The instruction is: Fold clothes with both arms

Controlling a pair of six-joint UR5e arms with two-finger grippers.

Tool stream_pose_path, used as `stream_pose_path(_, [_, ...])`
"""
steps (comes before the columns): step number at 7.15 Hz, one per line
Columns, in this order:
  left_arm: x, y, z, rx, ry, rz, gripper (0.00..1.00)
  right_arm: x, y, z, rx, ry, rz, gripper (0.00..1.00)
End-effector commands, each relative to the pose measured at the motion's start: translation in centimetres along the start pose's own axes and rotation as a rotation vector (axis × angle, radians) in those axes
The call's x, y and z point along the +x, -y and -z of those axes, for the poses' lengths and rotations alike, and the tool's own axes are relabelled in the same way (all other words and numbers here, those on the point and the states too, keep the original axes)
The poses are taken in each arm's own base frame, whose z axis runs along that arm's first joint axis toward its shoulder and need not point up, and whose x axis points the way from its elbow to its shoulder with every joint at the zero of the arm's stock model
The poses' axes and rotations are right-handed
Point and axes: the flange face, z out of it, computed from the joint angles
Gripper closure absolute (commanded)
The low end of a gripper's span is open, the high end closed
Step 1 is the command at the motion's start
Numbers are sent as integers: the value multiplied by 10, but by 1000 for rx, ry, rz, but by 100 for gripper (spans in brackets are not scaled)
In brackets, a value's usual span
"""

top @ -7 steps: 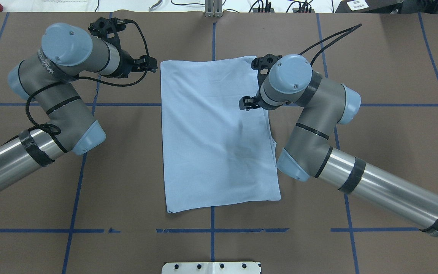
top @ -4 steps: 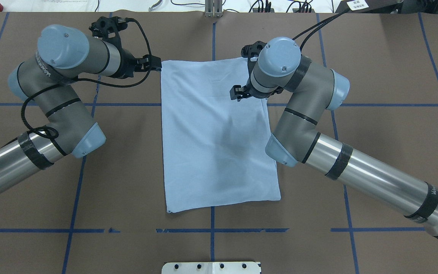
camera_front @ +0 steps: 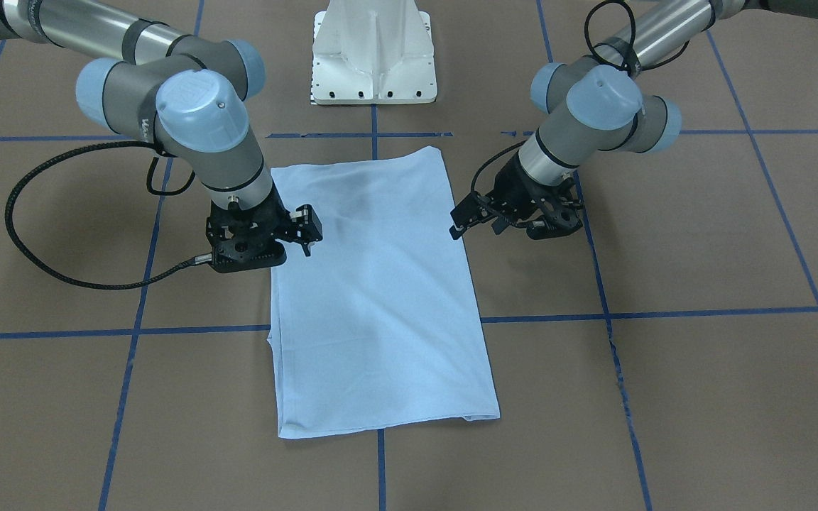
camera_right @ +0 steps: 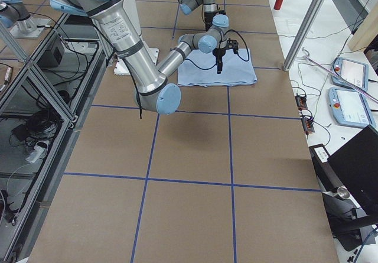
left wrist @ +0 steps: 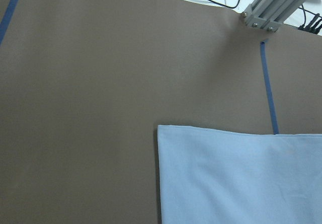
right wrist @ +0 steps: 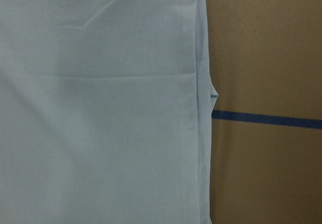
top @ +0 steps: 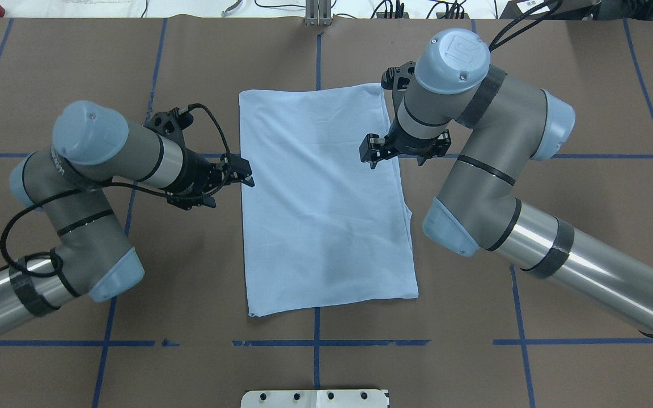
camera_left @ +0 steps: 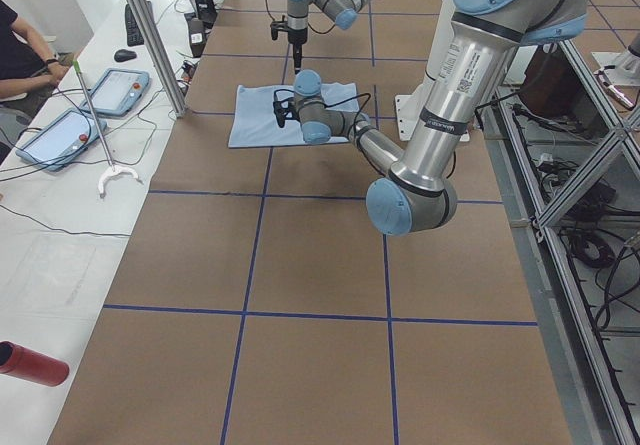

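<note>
Folded T-shirt (top: 321, 198) laid flat at the middle of the counter (top: 559, 68).
The left pincer (top: 244, 174) is held parted and empty beside its left edge; the right pincer (top: 370, 152), likewise parted, is poised over its right edge.

Brown table (top: 190, 56) gridded with blue tape lines (top: 360, 343).

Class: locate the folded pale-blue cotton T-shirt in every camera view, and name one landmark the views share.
Front-facing: pale-blue folded cotton T-shirt, centre.
Overhead: centre.
Exterior left: upper middle.
Exterior right: upper middle.
Left wrist: lower right.
Right wrist: left two-thirds.
Landmark: blue tape grid.
</note>
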Motion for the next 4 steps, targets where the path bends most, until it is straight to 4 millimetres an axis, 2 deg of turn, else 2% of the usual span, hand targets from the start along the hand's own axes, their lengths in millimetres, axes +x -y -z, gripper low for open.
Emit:
stream_pose_path(1, [-3,-100,-24,-6,78,186,0,14,-37,25,-15,21,-1,0])
stream_pose_path(2, [2,-133,-26,-2,131,220,1,15,-44,27,-19,31,-20,0])
stream_pose_path(3, [1,-154,-30,-10,170,260,3,10,-50,24,-27,35,-29,0])
stream_pose_path(4, [-5,-164,-37,-20,194,262,4,8,-51,22,-29,35,-39,0])
